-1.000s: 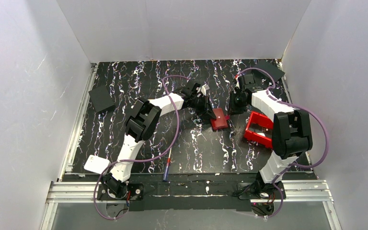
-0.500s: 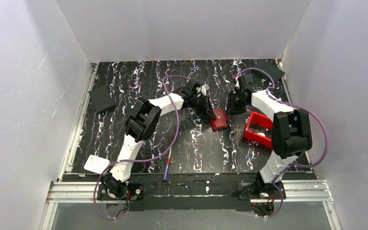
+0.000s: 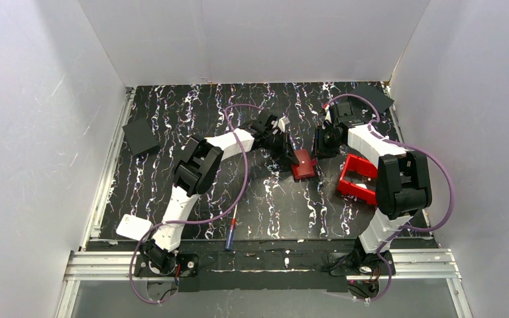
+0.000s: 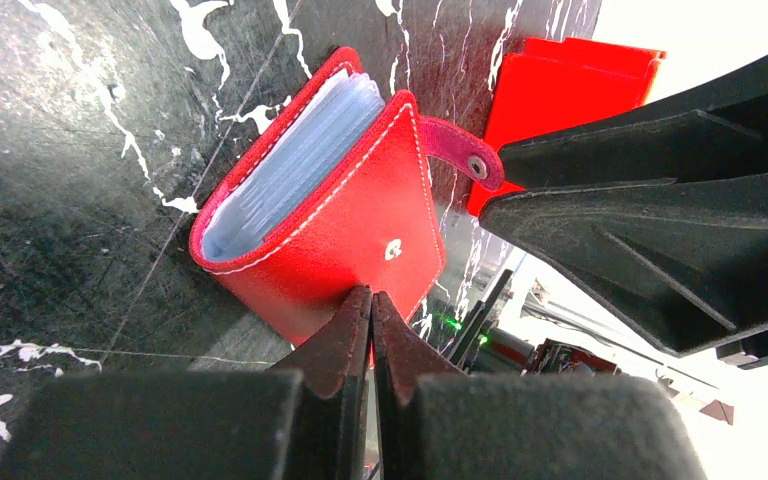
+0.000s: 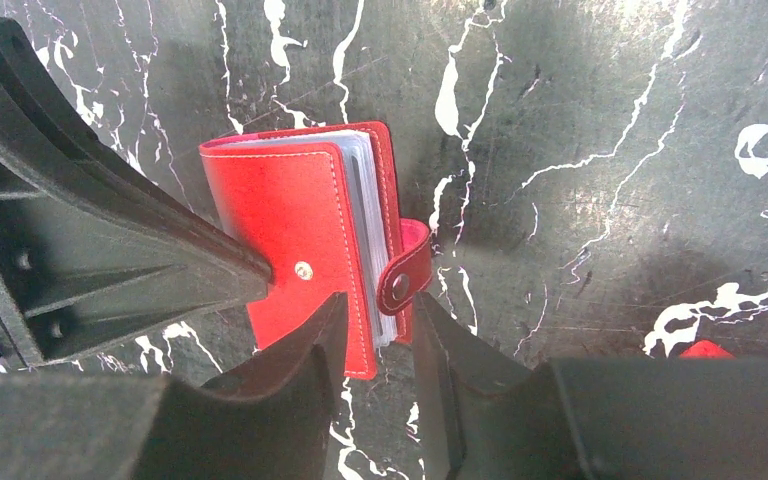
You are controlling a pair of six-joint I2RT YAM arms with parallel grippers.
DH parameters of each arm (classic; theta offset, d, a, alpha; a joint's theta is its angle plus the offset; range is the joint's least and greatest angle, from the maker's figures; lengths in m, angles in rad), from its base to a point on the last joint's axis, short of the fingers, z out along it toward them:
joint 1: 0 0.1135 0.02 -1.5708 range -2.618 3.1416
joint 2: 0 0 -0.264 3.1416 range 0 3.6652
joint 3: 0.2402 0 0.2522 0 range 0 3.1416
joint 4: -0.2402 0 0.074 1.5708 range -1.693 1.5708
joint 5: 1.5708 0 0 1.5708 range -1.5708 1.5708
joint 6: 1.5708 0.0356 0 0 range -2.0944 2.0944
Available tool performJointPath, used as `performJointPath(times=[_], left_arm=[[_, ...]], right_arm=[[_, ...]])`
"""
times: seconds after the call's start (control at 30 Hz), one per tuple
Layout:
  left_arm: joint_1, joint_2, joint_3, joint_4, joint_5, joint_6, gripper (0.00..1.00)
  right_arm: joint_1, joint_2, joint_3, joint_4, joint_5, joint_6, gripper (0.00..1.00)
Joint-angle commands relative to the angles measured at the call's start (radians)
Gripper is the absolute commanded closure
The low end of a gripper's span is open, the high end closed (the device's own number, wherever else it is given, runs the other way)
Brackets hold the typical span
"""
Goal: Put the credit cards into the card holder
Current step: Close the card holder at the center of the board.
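Pressing shut-together L hand (image 4: pixel 370 300) onto card holder (image 4: pixel 340 220), frame centre; R hand (image 5: pixel 375 310) widening apart round unsnapped strap (image 5: pixel 407 270), prob. letting go, loading pending.

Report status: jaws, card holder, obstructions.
Left jaws shut, tips on card holder cover. Right jaws apart, straddling its strap edge. Strap unsnapped. Red bin beside holder, not touching.
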Motion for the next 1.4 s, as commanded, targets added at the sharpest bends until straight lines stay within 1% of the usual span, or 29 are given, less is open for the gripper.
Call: performJointPath(times=[0.0,0.1,0.2,0.27,0.3,0.37,0.43,0.47,0.6,0.7,0.8,0.9,1.03,1.1,1.23,1.37], left_arm=[[-0.009,0.03,0.002,-0.039,-0.043,0.026,1.0],[-0.009,0.033,0.004,-0.039,-0.041,0.026,1.0],[-0.009,0.03,0.004,-0.042,-0.041,0.027,1.0],[-0.008,0.03,0.004,-0.042,-0.041,0.027,1.0],[-0.009,0.031,0.003,-0.042,-0.041,0.028,1.0],[-0.01,0.03,0.0,-0.039,-0.04,0.028,1.0],[-0.01,0.03,-0.004,-0.036,-0.041,0.026,1.0],[-0.01,0.03,-0.004,-0.035,-0.041,0.024,1.0],[-0.009,0.03,0.0,-0.035,-0.039,0.024,1.0],[-0.01,0.03,0.001,-0.035,-0.038,0.026,1.0],[-0.01,0.03,-0.001,-0.035,-0.039,0.026,1.0],[-0.01,0.03,-0.002,-0.034,-0.039,0.025,1.0],[-0.009,0.03,-0.001,-0.036,-0.039,0.024,1.0],[-0.01,0.029,-0.001,-0.036,-0.04,0.025,1.0],[-0.01,0.03,-0.002,-0.036,-0.04,0.025,1.0],[-0.01,0.03,-0.007,-0.034,-0.041,0.026,1.0]], right_arm=[[0.003,-0.034,0.021,0.024,-0.001,-0.012,0.62],[0.003,-0.023,0.021,0.026,0.011,-0.014,0.66],[0.003,-0.018,0.022,0.026,0.023,-0.01,0.74],[0.003,-0.019,0.024,0.025,0.033,-0.005,0.81],[0.003,-0.017,0.023,0.024,0.035,-0.005,0.83],[0.003,-0.015,0.024,0.023,0.036,-0.005,0.83],[0.003,-0.009,0.025,0.019,0.038,-0.004,0.78],[0.003,-0.008,0.025,0.018,0.038,-0.003,0.77],[0.003,-0.004,0.031,0.02,0.037,-0.003,0.77],[0.003,0.001,0.036,0.018,0.041,-0.005,0.84],[0.003,0.005,0.037,0.017,0.051,-0.005,0.89],[0.003,0.014,0.04,0.013,0.069,-0.005,0.99],[0.003,0.001,0.031,0.02,0.053,-0.008,0.99],[0.0,-0.024,0.011,0.044,0.019,0.0,0.99],[-0.02,-0.078,-0.067,0.155,-0.129,0.038,0.99],[-0.028,-0.089,-0.113,0.225,-0.19,0.035,0.99]])
